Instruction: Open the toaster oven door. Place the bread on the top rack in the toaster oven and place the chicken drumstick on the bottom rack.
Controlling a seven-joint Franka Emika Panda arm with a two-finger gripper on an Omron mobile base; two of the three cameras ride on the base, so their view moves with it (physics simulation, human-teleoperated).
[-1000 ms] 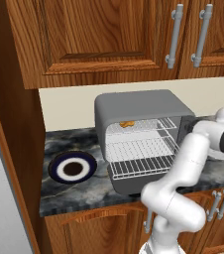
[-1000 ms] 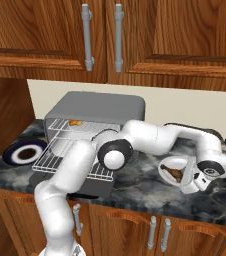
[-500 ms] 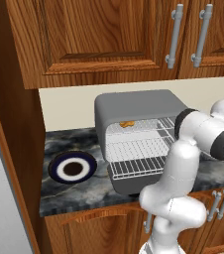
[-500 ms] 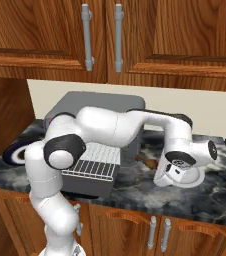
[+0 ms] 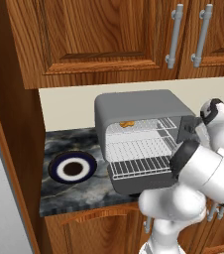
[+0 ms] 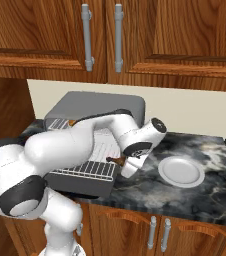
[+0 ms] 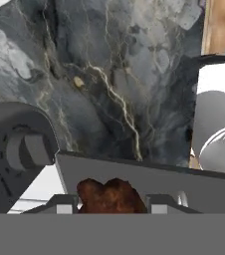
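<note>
On the left, a dark-rimmed plate (image 5: 73, 167) sits bare on the surface (image 5: 69, 191). Next, we see the toaster oven (image 5: 134, 106) open, the bread (image 5: 127, 124) already on the top rack (image 5: 141, 126). By its right front corner our pincer (image 6: 119, 161) grips the chicken drumstick (image 7: 108, 195), not yet on the bottom rack (image 5: 139, 167). A white plate (image 6: 181, 171) lies rightmost.

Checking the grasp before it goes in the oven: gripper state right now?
Gripper: closed on the chicken drumstick, held between its fingertips just outside the open toaster oven.
</note>
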